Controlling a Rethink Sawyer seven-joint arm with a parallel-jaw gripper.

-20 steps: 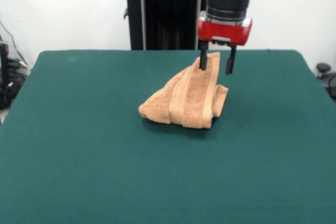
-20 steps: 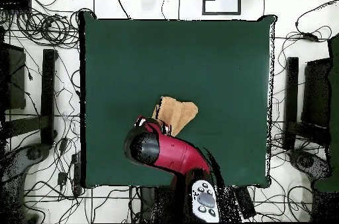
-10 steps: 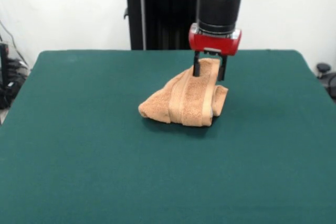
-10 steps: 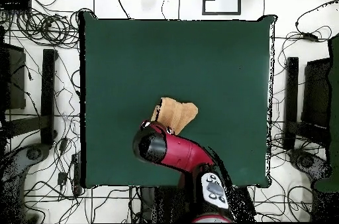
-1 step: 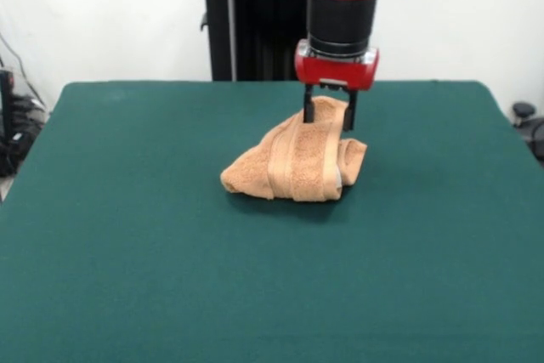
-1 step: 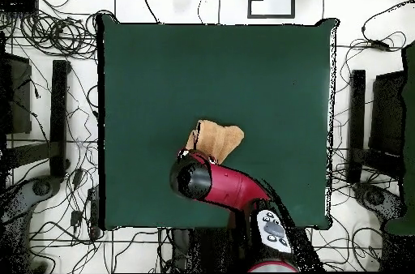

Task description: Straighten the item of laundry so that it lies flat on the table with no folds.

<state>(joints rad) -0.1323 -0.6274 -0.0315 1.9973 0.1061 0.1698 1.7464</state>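
Front view, near to far: bare green table [image 5: 170,295] in the foreground, nothing on it but the towel [image 5: 293,163], which sits a little right of centre as a bunched, folded heap with its woven band running up the near face. Low end of the heap rests on the felt at the left; the high end is a peak at the back right. Gripper [image 5: 328,115] is at that peak, the two black fingers open on either side of the cloth, not yet pinching the top fold. Change over the last second: the fingers stood just as wide apart but further right, one of them clear of the fabric; since then the hand has shifted left and down onto the peak, and the heap has slid slightly left with it. Reading: grasp not yet made, lift or drag not yet begun. Towel is far from flat, several layers overlapping. Overhead view: arm [image 6: 219,186] covers the grasp point; only the towel's far portion shows beyond it, near mid-table. Next move likely needs a pull that lets the layers fall open.
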